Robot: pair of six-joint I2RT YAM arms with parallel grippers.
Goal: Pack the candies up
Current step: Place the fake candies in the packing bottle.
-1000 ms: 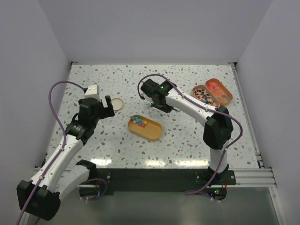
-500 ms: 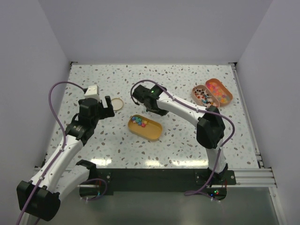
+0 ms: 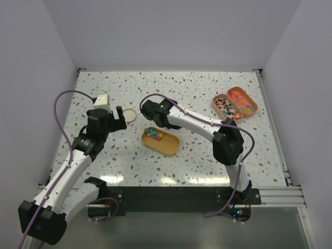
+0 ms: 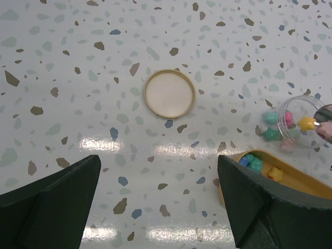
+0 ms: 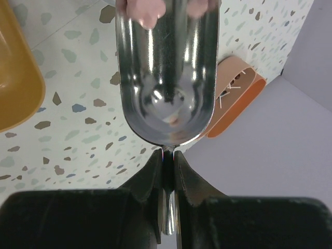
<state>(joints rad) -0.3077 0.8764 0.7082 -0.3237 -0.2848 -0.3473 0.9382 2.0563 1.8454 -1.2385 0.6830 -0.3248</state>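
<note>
My right gripper is shut on the handle of a metal scoop, pinched between its fingers. The scoop hangs just beyond the far long side of a yellow oval tray. Pink candies sit at the scoop's far lip. In the left wrist view the scoop's end shows with a few candies in it. More candies lie in the yellow tray's left end. My left gripper is open and empty, near a round cream lid.
A pink tray and an orange tray, both with mixed candies, stand at the far right. The lid lies flat between the two grippers. White walls close the table on three sides.
My right gripper has moved slightly left with the scoop, just past the yellow tray's far long side. The left arm has not moved.
</note>
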